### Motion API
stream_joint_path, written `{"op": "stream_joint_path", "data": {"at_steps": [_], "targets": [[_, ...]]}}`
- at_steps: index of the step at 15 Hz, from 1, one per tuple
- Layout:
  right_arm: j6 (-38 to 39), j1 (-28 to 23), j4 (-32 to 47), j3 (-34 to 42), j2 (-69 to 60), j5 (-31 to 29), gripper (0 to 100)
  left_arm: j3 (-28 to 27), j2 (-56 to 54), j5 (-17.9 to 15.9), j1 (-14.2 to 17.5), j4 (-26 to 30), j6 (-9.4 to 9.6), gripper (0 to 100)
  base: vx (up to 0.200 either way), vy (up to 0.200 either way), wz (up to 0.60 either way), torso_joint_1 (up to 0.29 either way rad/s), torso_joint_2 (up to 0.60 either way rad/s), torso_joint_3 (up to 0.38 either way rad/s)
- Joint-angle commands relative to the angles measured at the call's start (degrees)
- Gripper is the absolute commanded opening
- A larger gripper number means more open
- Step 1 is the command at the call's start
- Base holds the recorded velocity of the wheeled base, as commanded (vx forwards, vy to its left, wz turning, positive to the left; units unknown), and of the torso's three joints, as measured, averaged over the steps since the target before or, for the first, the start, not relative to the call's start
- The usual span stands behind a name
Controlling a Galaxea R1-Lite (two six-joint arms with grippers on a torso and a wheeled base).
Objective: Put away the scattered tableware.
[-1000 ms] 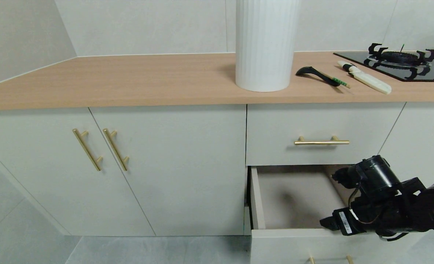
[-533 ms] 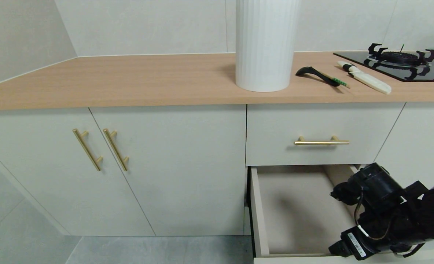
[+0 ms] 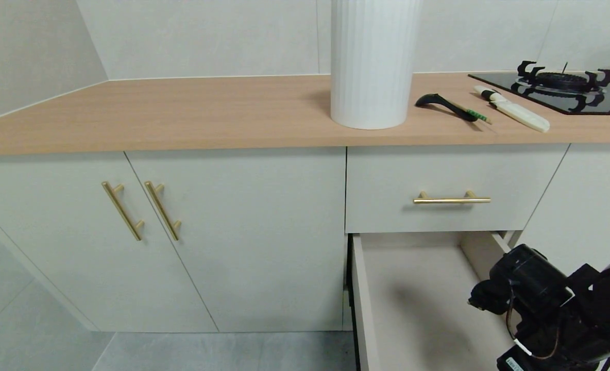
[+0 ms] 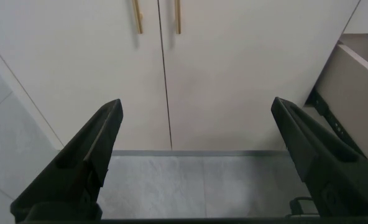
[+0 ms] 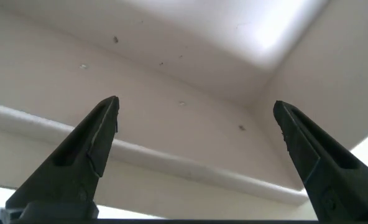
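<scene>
Tableware: three pieces are laid on the wooden countertop (image 3: 207,111), above the open drawer (image 3: 362,288) and toward its right end.
Black spoon (image 3: 441,104): placed leftmost of the three, straight above the open drawer, bowl pointing left.
Chopsticks (image 3: 474,114): a pair with green bands, laid just beside the spoon's handle (whether they touch it cannot be told).
White knife (image 3: 516,114): laid at a slant furthest right, above the open drawer's right edge and a little apart from the chopsticks.
Open drawer: pulled well out, its pale floor and side walls exposed, with nothing seen in the part that is visible.
Right gripper (image 5: 195,104): the fingers are spread wide and nothing is held; between them a pale inner corner of the open drawer is seen.
Right arm (image 3: 542,304): held low at the open drawer's front right corner.
Left gripper (image 4: 196,102): the fingers are spread wide with nothing held; it is kept low, left of the open drawer, and faced toward the double doors (image 4: 165,74).
Closed drawer (image 3: 452,170): set directly above the open drawer, fitted with a brass bar handle.
White ribbed vessel (image 3: 371,62): stood upright on the countertop, above the open drawer's left end.
Hob (image 3: 568,87): set into the countertop, above and well right of the open drawer.
</scene>
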Motion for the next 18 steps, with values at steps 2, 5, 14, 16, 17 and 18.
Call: {"op": "stream_joint_path", "data": {"at_steps": [2, 5, 14, 16, 17, 18], "targets": [[0.1, 0.1, -0.2, -0.1, 0.2, -0.1, 100, 0.0, 0.0, 0.0, 0.0, 0.0, -0.04, 100, 0.0, 0.0, 0.0, 0.0, 0.0, 0.0], [0.8, -0.1, -2.7, -1.5, 0.3, -0.4, 100, 0.0, 0.0, 0.0, 0.0, 0.0, -0.04, 100, 0.0, 0.0, 0.0, 0.0, 0.0, 0.0], [8.5, -2.8, -26.4, 1.1, 0.5, -2.3, 100, 0.0, 0.0, 0.0, 0.0, 0.0, -0.04, 100, 0.0, 0.0, 0.0, 0.0, 0.0, 0.0], [8.4, -2.8, -30.7, 2.4, 0.4, -2.9, 100, 0.0, 0.0, 0.0, 0.0, 0.0, -0.04, 100, 0.0, 0.0, 0.0, 0.0, 0.0, 0.0], [8.4, -2.8, -32.6, 3.1, 0.4, -3.3, 100, 0.0, 0.0, 0.0, 0.0, 0.0, -0.04, 100, 0.0, 0.0, 0.0, 0.0, 0.0, 0.0], [8.4, -2.8, -33.3, 3.3, 0.4, -3.3, 100, 0.0, 0.0, 0.0, 0.0, 0.0, -0.04, 100, 0.0, 0.0, 0.0, 0.0, 0.0, 0.0]]}}
